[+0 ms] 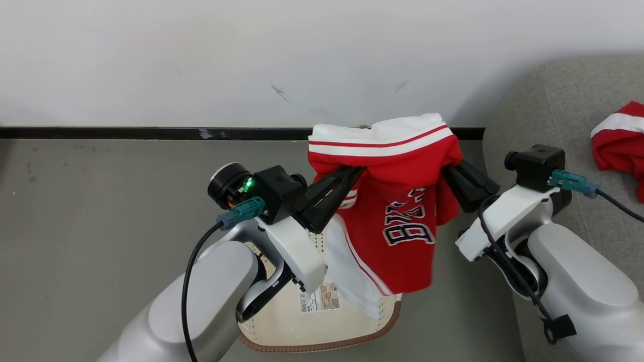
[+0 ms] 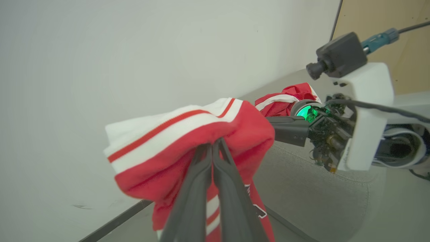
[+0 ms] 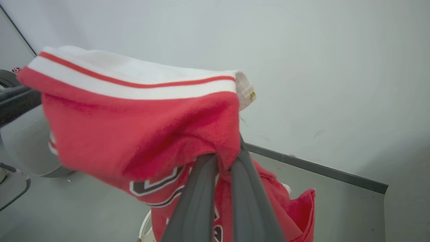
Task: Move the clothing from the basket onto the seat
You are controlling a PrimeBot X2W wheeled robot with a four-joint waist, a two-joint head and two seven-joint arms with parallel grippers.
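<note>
A red garment (image 1: 397,201) with a white striped band and black-and-white lettering hangs in the air above the cream basket (image 1: 322,334). My left gripper (image 1: 354,173) is shut on its left side, the fingers pinched together in the red fabric (image 2: 215,146). My right gripper (image 1: 448,168) is shut on its right side, with cloth bunched between its fingers (image 3: 225,158). The garment's lower hem dangles over the basket's right side. A second red and white garment (image 1: 621,138) lies on the grey seat (image 1: 548,105) at the right.
A white wall with a dark baseboard (image 1: 126,132) runs behind the basket. Grey floor (image 1: 100,201) spreads to the left. The seat's rounded arm stands close to my right forearm (image 1: 578,281). A label (image 1: 319,297) shows inside the basket.
</note>
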